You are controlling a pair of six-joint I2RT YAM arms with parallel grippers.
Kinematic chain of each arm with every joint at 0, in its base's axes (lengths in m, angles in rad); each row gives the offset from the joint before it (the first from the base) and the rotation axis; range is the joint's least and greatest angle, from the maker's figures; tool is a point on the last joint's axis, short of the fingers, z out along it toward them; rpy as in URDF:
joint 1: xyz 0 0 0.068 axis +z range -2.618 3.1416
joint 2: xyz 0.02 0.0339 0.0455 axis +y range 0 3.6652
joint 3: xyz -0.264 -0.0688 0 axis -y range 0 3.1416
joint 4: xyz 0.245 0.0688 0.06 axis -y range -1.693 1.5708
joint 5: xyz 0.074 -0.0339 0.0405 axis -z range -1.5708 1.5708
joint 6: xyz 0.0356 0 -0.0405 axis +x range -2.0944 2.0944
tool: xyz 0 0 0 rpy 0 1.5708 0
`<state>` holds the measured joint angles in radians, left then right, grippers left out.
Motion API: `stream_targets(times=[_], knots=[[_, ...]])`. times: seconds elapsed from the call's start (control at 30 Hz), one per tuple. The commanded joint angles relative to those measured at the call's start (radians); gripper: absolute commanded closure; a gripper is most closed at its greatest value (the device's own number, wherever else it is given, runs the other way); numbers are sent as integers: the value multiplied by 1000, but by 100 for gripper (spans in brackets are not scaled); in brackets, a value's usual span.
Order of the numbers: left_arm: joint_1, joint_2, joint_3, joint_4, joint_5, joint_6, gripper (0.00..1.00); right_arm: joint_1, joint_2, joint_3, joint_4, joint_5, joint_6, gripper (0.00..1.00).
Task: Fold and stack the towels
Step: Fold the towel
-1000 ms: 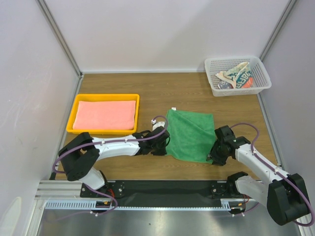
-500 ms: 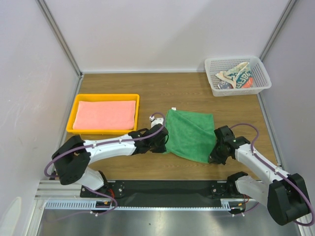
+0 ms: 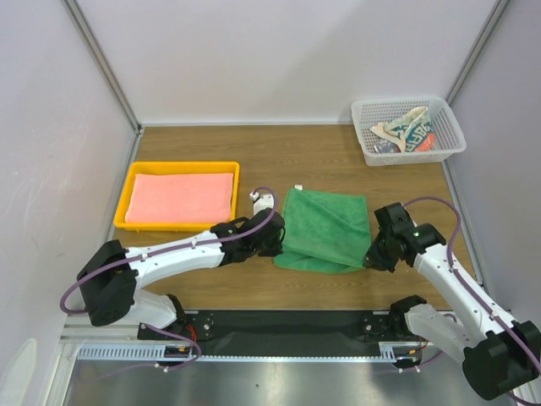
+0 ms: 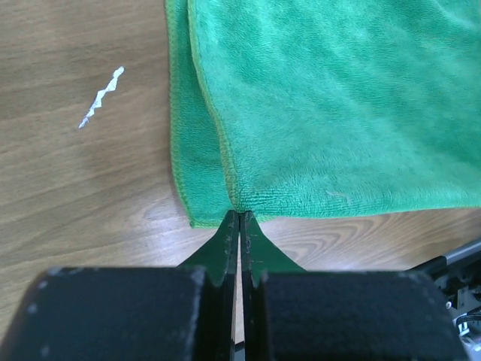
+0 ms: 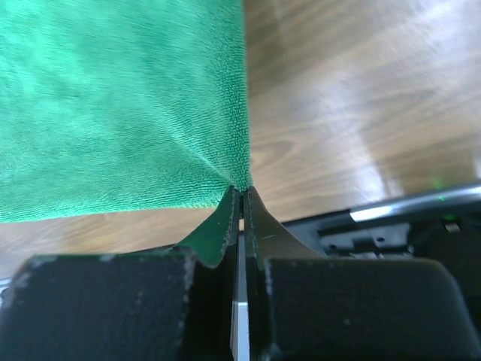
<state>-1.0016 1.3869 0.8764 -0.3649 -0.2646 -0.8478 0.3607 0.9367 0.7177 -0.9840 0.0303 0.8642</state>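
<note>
The green towel (image 3: 325,228) lies in the middle of the table with its near part lifted and doubled over. My left gripper (image 3: 272,245) is shut on its near left corner (image 4: 239,201). My right gripper (image 3: 372,256) is shut on its near right corner (image 5: 239,180). Both corners are held a little above the wood. The salmon-pink towel (image 3: 181,197) lies flat and folded in the yellow tray (image 3: 132,201) at the left. The white-and-teal patterned towel (image 3: 406,131) sits crumpled in the white mesh basket (image 3: 448,127) at the back right.
A white tag (image 3: 297,187) sticks out at the green towel's far left corner. A white scratch (image 4: 101,95) marks the wood left of the towel. Grey walls close in the left, back and right. A black rail (image 3: 287,323) runs along the near edge.
Both grippers have lifted the green towel's near edge and carried it away from the arm bases, so the towel now looks shorter and doubled at the front.
</note>
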Motion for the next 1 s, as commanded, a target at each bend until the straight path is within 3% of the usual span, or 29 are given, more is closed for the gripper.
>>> stream_targets(times=[0.0, 0.27, 0.37, 0.5, 0.73, 0.97], knots=[[4, -16, -19, 9, -39, -16, 100, 0, -32, 40, -111, 45, 10, 100], [4, 34, -50, 67, -1, -7, 100, -12, -68, 23, -173, 65, 13, 99], [4, 38, -68, 101, 33, 12, 100, -14, -38, 23, -177, 54, -2, 88], [0, 32, -105, 139, 128, 50, 100, -14, 2, 43, -202, 53, -13, 58], [-17, 29, -131, 104, 157, 78, 100, -17, -1, 117, -171, 28, -27, 48], [-25, 21, -142, 43, 147, 82, 99, -46, 108, 131, -27, 2, -70, 45]])
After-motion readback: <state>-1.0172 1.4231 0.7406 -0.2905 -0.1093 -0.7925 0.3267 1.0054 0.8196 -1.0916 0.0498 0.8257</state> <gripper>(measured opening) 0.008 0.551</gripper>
